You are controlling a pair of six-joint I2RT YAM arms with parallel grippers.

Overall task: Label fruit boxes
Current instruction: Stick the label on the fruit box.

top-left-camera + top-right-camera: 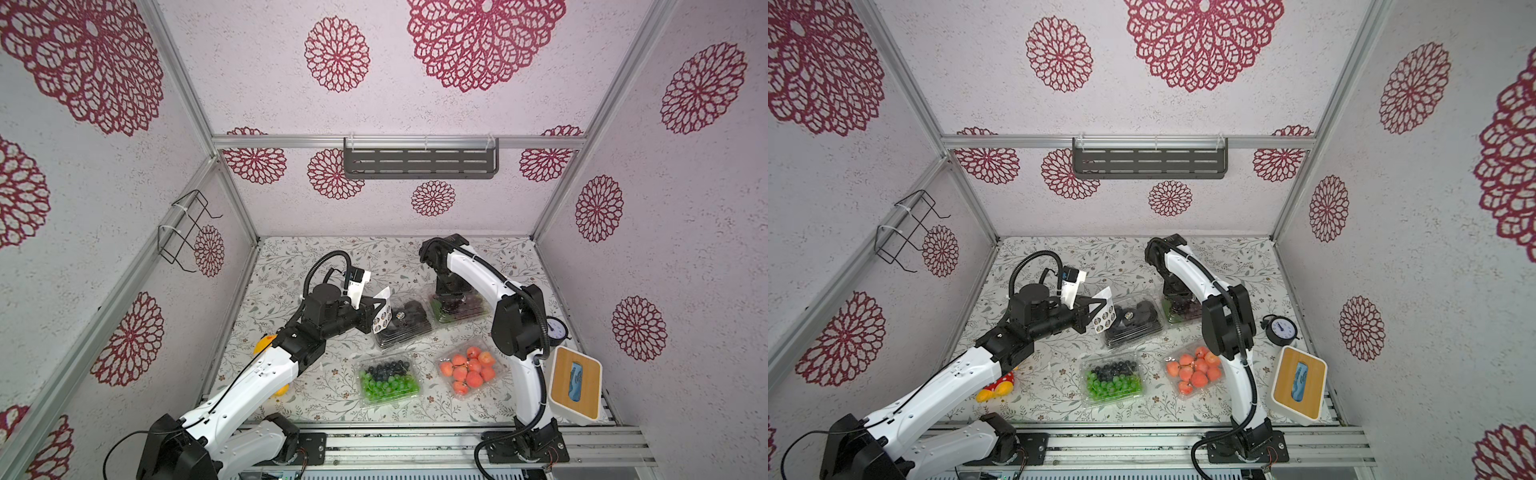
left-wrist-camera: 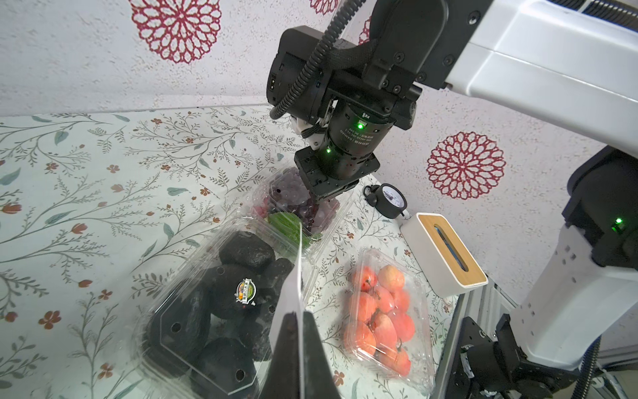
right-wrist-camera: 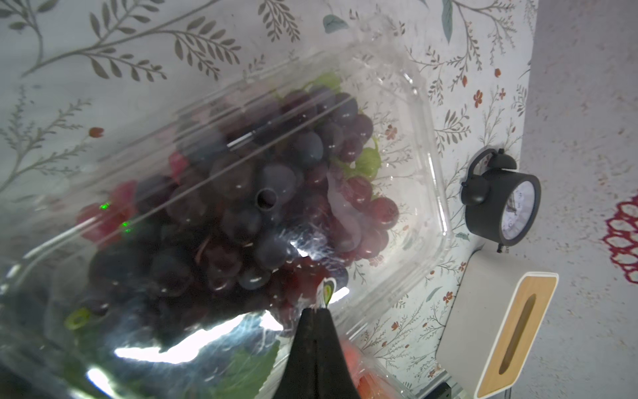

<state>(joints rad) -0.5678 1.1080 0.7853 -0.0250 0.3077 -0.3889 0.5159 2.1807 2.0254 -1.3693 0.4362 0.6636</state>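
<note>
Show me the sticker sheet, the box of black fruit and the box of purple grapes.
sticker sheet (image 1: 383, 318): in a top view, on its printed face.
box of black fruit (image 2: 200, 321): left wrist view, on the clear lid.
box of purple grapes (image 3: 224, 179): right wrist view, on the lid over the grapes.

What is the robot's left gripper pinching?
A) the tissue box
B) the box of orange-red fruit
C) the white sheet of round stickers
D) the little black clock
C: the left gripper is shut on the white sticker sheet, holding it up near the black fruit box, while the clock stands apart on the table.
</note>
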